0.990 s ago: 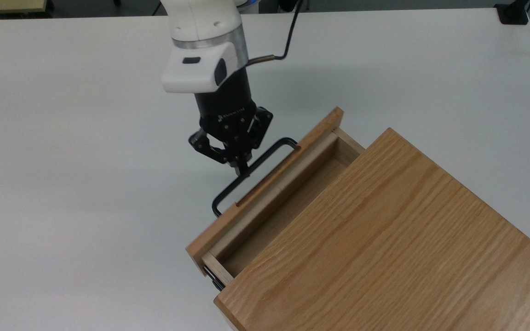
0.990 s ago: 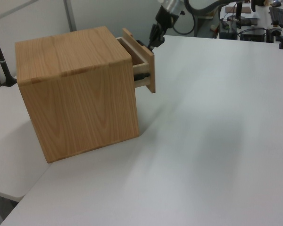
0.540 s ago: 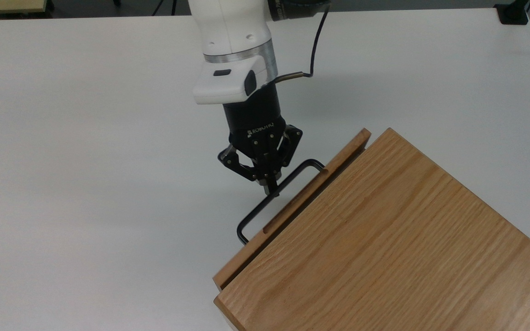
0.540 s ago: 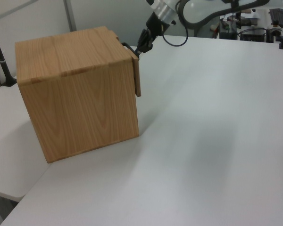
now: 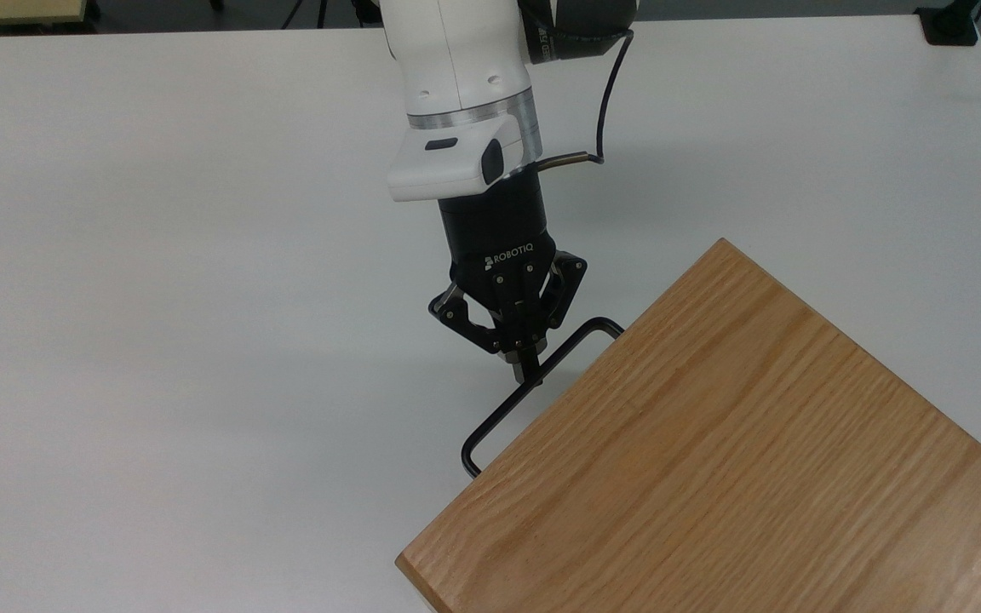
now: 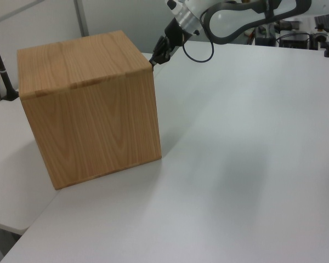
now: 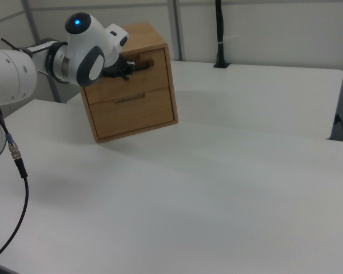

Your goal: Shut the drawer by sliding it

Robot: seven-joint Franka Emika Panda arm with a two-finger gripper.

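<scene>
Even, bright overhead light, no hard glare. White table (image 5: pixel 158 255) slightly washed out. Soft shadow of the arm (image 5: pixel 465 94) falls on the table toward 3 o'clock in top view. Left view a bit soft w/ faint grey patches on table. Wood box (image 5: pixel 712 460) grain stays sharp.

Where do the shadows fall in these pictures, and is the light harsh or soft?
Soft light. In the top view, the black two-finger pincer and the white arm cast a faint grey shadow on the white table, towards the top view's right. In the left view, a pale smudge lies right of the light-wood cabinet. In the right view, a dim shadow edges the cabinet's foot; no glare.
</scene>
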